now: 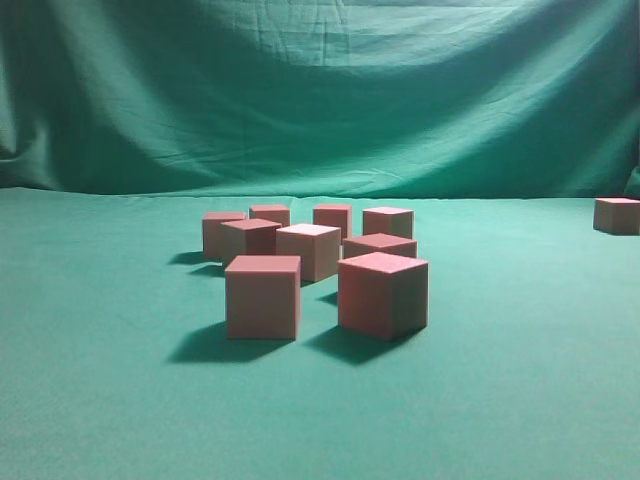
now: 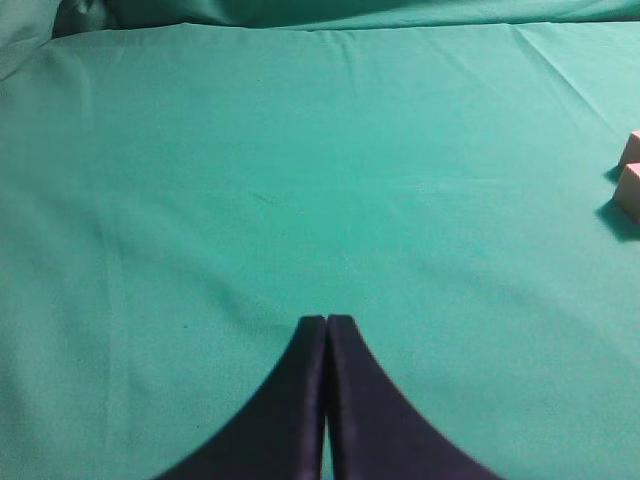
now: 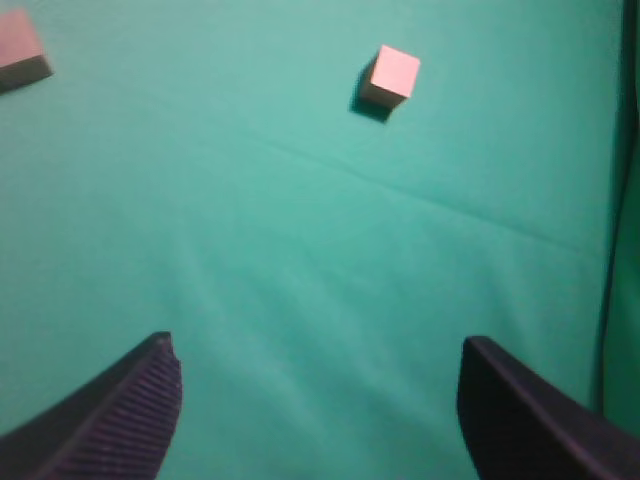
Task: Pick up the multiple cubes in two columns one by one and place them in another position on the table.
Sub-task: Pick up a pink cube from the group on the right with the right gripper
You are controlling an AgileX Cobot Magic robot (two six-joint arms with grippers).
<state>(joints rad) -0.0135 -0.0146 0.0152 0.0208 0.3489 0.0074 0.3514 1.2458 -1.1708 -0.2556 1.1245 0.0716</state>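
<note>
Clustering mid-table in two loose columns, sharp-edged pink cubes (image 1: 263, 296) sat on the smooth teal cloth table (image 1: 100, 380) — one lone cube (image 1: 616, 215) lay well apart at far right. Left gripper (image 2: 326, 325) hung with its dark jaws pressed together; right gripper (image 3: 318, 400) — ribbed pads (image 3: 150, 400) — gaped wide over bare cloth.

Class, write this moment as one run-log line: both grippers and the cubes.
left gripper: shut, empty | right gripper: open, empty | cubes: clustered mid-table | lone cube: far right | table: green cloth
</note>
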